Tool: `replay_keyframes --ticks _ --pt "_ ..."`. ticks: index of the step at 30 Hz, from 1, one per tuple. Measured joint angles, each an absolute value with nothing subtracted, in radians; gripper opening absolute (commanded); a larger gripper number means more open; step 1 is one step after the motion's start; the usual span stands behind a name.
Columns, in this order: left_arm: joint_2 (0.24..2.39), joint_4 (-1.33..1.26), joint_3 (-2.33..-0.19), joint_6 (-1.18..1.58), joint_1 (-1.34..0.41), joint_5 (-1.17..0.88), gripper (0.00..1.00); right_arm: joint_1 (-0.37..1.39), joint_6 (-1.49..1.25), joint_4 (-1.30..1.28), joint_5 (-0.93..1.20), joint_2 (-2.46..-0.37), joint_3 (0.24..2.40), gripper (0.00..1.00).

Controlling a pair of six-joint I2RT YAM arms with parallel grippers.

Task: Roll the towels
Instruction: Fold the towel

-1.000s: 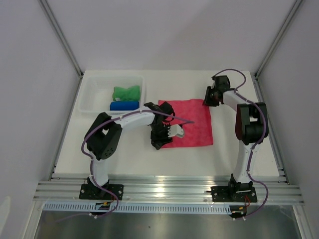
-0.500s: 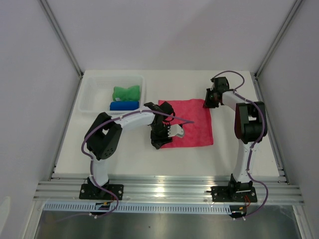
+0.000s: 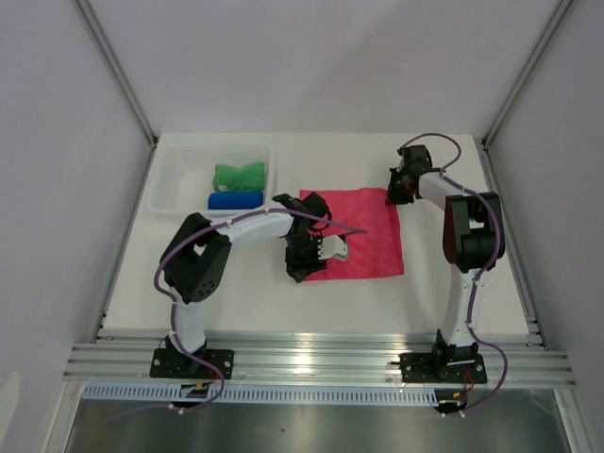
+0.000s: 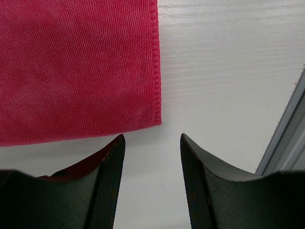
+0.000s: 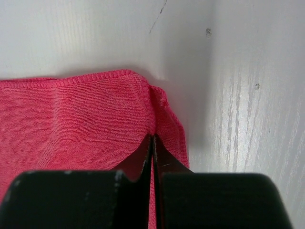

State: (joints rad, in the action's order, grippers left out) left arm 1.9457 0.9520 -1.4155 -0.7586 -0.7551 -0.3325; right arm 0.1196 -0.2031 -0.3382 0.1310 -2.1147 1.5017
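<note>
Pink towel (image 3: 363, 236) lies flat on counter (image 3: 245, 302), mid-right. R end effector (image 5: 153, 137) is clamped tight w/ the towel's far-right corner pinched btwn its fingers. L end effector (image 4: 152, 139) is approx half-spread at the near-left corner, gripping nothing. Green towel (image 3: 237, 176) & blue towel (image 3: 234, 200) sit in white basket (image 3: 168, 189), far left.

a robotics lab cell: blank pale wall panels (image 3: 311, 66) box in a white tabletop (image 3: 255, 302), and two white-and-black robot arms (image 3: 193, 264) (image 3: 472, 236) are bolted to a ribbed aluminium rail (image 3: 311, 363).
</note>
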Motion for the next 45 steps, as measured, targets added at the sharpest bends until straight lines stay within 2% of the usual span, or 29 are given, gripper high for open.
replay_keyframes --ticks 13,20,21,22,29,31,35,39,42,43,45 --pt "1.946 0.952 -1.414 -0.759 -0.755 -0.333 0.54 0.123 -0.181 -0.373 0.104 -2.071 1.514 0.00" --pt "1.946 0.953 -1.414 -0.760 -0.755 -0.334 0.54 0.110 -0.181 -0.385 0.105 -2.070 1.516 0.18" --pt "1.946 0.953 -1.414 -0.760 -0.755 -0.334 0.54 0.107 -0.182 -0.387 0.105 -2.070 1.517 0.22" --pt "1.946 0.953 -1.414 -0.760 -0.755 -0.334 0.54 0.102 -0.182 -0.388 0.104 -2.070 1.517 0.30" --pt "1.946 0.967 -1.414 -0.768 -0.756 -0.346 0.55 0.076 -0.174 -0.413 0.110 -2.086 1.530 0.34" --pt "1.945 0.982 -1.416 -0.778 -0.756 -0.353 0.61 0.071 -0.168 -0.415 0.112 -2.065 1.512 0.34" --pt "1.913 0.977 -1.405 -0.828 -0.765 -0.363 0.66 0.059 -0.168 -0.452 0.109 -1.903 1.373 0.34" --pt "1.811 0.917 -1.308 -0.927 -0.801 -0.361 0.67 0.041 -0.136 -0.437 0.121 -1.594 1.144 0.39" --pt "1.786 0.875 -1.248 -1.000 -0.823 -0.359 0.67 0.030 -0.061 -0.300 0.159 -1.357 0.967 0.51" --pt "1.786 0.859 -1.236 -1.017 -0.827 -0.357 0.67 0.026 -0.035 -0.264 0.181 -1.298 0.920 0.62" --pt "1.788 0.823 -1.206 -1.057 -0.829 -0.348 0.66 0.015 0.033 -0.174 0.240 -1.189 0.832 0.63"
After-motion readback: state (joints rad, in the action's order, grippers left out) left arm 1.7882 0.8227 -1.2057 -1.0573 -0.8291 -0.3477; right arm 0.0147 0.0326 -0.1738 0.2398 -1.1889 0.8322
